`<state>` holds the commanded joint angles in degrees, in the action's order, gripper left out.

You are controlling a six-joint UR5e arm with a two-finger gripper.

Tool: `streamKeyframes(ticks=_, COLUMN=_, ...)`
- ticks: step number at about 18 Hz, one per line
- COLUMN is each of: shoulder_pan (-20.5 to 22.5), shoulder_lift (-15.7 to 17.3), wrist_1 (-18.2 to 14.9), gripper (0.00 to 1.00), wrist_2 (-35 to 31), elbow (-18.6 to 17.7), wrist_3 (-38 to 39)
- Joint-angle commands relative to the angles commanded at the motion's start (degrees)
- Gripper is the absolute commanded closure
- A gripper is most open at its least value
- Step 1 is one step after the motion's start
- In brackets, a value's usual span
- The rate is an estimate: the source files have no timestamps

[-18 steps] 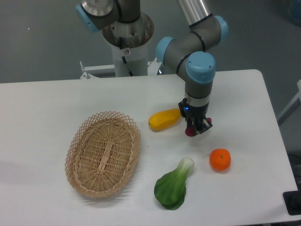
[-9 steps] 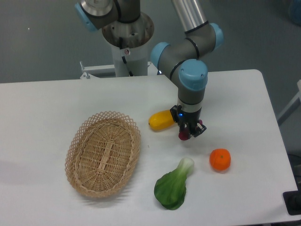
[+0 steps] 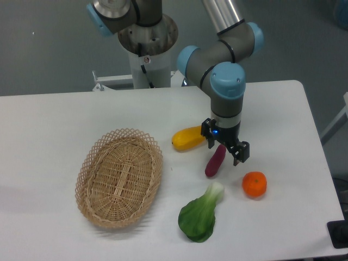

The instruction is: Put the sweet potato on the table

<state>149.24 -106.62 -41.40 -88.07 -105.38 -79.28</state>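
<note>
The reddish-purple sweet potato lies flat on the white table, between the yellow fruit and the orange. My gripper hangs just above its upper end with the jaws spread wide open, one finger to the left and the other to the right of the root. The fingers do not grip it.
A yellow oblong fruit lies just left of the gripper. An orange sits to the lower right. A green bok choy lies below the sweet potato. An oval wicker basket stands at the left.
The gripper has opened and let go of the sweet potato, which now lies on the table. The gripper has shifted slightly right and up.
</note>
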Motion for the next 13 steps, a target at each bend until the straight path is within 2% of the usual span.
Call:
streamKeyframes(ticks=3, shoulder_pan=0.35, shoulder_lift=0.62, wrist_1=0.00, gripper=0.00, wrist_2=-0.96, elbow=2.10, wrist_3=-0.52)
streamKeyframes(ticks=5, shoulder_pan=1.22, shoulder_lift=2.81, wrist_1=-0.09, gripper=0.00, wrist_2=-1.58, elbow=2.63, wrist_3=-0.79)
streamKeyframes(ticks=7, shoulder_pan=2.19, shoulder_lift=3.43, wrist_1=-0.35, gripper=0.00, wrist_2=-1.58, elbow=4.21, wrist_3=-1.75)
streamKeyframes(ticks=9, shoulder_pan=4.12, shoulder_lift=5.00, wrist_1=-1.66, gripper=0.00, wrist_2=-1.58, elbow=5.62, wrist_3=-3.94)
streamKeyframes(ticks=13, shoulder_pan=8.08, shoulder_lift=6.86, wrist_1=-10.88, gripper=0.00, wrist_2=0.44, elbow=9.22, wrist_3=-8.16)
